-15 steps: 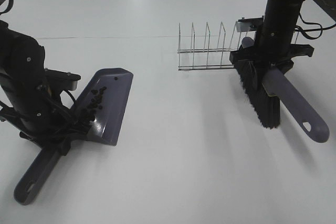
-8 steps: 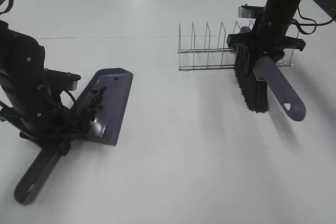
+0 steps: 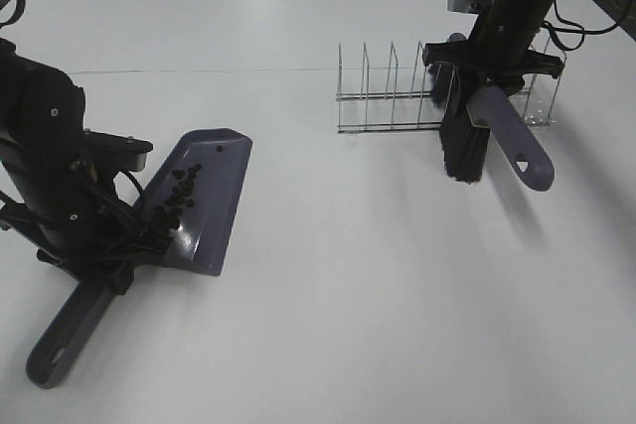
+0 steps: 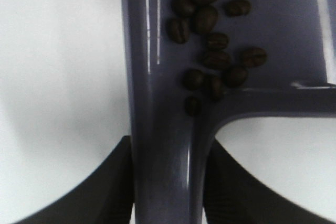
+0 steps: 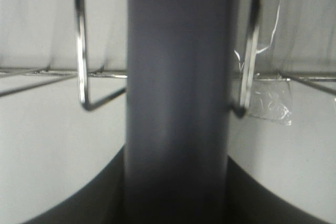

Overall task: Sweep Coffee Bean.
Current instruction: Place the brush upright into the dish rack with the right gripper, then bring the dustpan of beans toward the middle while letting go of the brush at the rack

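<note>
The grey-purple dustpan (image 3: 204, 196) lies on the white table at the left. The coffee beans (image 3: 181, 193) sit in a loose cluster inside it, also seen up close in the left wrist view (image 4: 212, 51). My left gripper (image 3: 104, 270) is shut on the dustpan's handle (image 4: 165, 171). My right gripper (image 3: 487, 76) is shut on the brush's grey handle (image 5: 177, 93) and holds the brush (image 3: 463, 141), black bristles down, right at the wire rack (image 3: 393, 96), with the handle between two rack wires.
The wire rack stands at the back right, fixed with clear tape (image 5: 268, 103). The white table (image 3: 348, 285) spreads between the dustpan and the rack. Cables (image 3: 586, 37) hang behind the right arm.
My right gripper has carried the brush back and to the left, from in front of the rack to against it. The left arm, dustpan and beans have not moved.
</note>
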